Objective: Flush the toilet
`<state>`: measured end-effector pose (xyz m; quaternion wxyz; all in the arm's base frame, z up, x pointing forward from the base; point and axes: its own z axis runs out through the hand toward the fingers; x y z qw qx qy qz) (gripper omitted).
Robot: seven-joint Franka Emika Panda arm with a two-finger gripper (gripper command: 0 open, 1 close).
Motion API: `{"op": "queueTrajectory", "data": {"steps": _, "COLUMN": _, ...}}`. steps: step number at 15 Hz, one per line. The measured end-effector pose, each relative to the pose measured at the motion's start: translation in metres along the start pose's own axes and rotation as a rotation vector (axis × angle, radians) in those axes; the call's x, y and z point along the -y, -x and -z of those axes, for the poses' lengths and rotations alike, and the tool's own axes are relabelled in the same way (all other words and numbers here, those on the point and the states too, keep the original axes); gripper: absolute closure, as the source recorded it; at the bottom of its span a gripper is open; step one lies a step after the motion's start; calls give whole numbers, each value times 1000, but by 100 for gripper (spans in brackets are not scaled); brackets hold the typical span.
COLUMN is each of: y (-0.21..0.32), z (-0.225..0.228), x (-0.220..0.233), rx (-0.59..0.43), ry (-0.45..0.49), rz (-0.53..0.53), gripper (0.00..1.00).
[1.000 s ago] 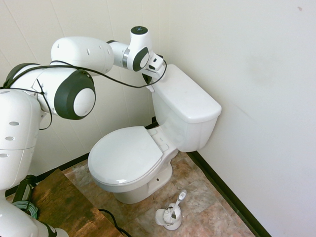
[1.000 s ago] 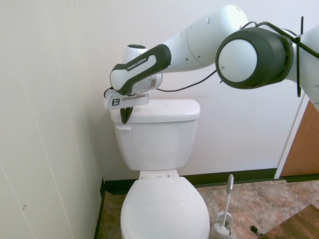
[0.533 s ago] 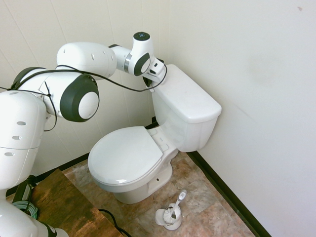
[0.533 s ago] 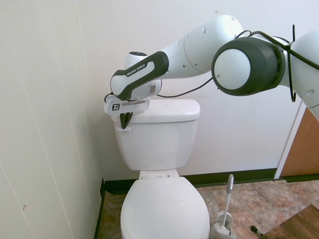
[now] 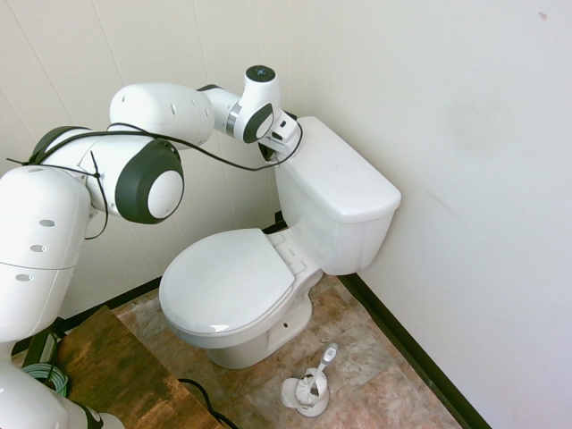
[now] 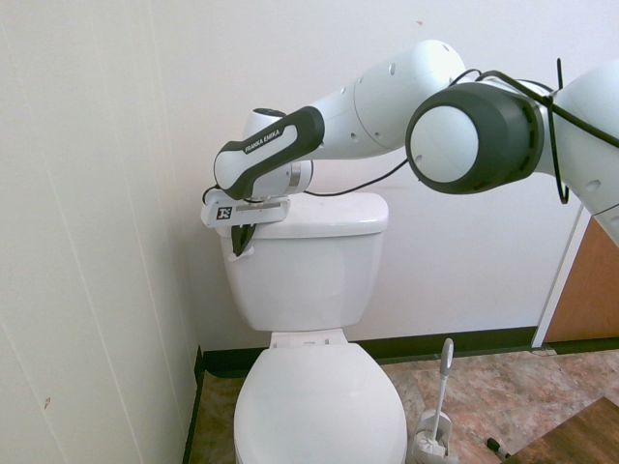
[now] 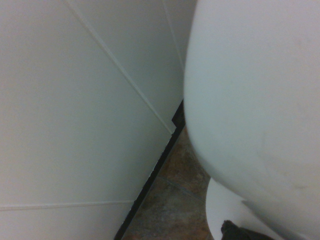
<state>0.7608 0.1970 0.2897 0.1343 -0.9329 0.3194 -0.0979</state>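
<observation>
We see the gripper sitting lower than a second ago, its dark fingers pressed together and pointing steeply down at the front upper corner of the tank, on the side nearest the panelled wall. The small white flush lever that showed just below the fingertips a second ago is now hidden behind them, so we cannot tell whether the gripper touches it. The toilet itself has not moved: its tank lies directly beside and under the gripper, its closed seat lid well below and forward of it. In the first exterior view the gripper is largely masked by the wrist. The wrist view gives only a blurred white curve of the tank against the wall. The toilet brush stands on the floor, well below the gripper.
</observation>
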Motion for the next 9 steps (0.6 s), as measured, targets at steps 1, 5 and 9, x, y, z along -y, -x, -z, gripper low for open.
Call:
{"op": "queueTrajectory", "data": {"steps": 1, "y": 1, "z": 7, "x": 2, "rx": -7, "ry": -2, "rz": 4, "gripper": 100}}
{"op": "queueTrajectory", "data": {"steps": 5, "y": 12, "z": 46, "x": 3, "rx": -24, "ry": 13, "rz": 10, "gripper": 100}}
{"op": "queueTrajectory", "data": {"steps": 9, "y": 23, "z": 80, "x": -22, "rx": -14, "ry": 46, "rz": -17, "gripper": 100}}
